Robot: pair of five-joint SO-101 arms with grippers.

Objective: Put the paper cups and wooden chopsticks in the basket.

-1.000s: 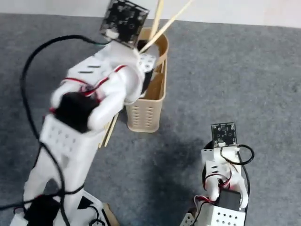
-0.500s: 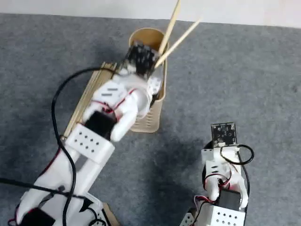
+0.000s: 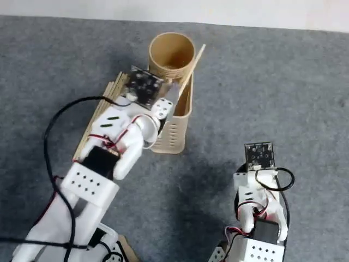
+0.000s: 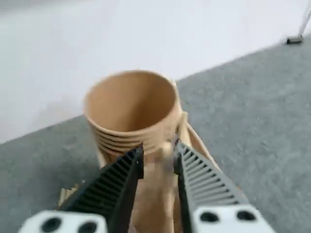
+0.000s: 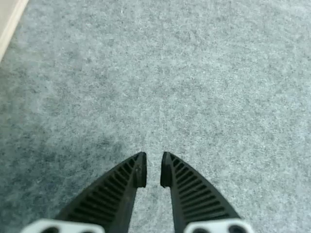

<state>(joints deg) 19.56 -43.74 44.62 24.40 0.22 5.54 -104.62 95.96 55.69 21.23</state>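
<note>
Left gripper (image 4: 158, 148) above the basket (image 3: 169, 134), jaws part open, apparently letting go of the blurred wooden chopsticks (image 3: 196, 59) leaning against the paper cups (image 3: 172, 52) stacked in the basket's far end; judged best to let the tips drop well inside, without tipping the cups.

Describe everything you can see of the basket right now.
The basket is a narrow tan container, plastic by its look, its wall pierced with rows of small holes. It stands upright on the grey carpet. A stack of paper cups appears to sit in its far end, and a wooden chopstick leans out over its rim. The left end effector hangs over its middle. More chopsticks lie alongside it.
</note>
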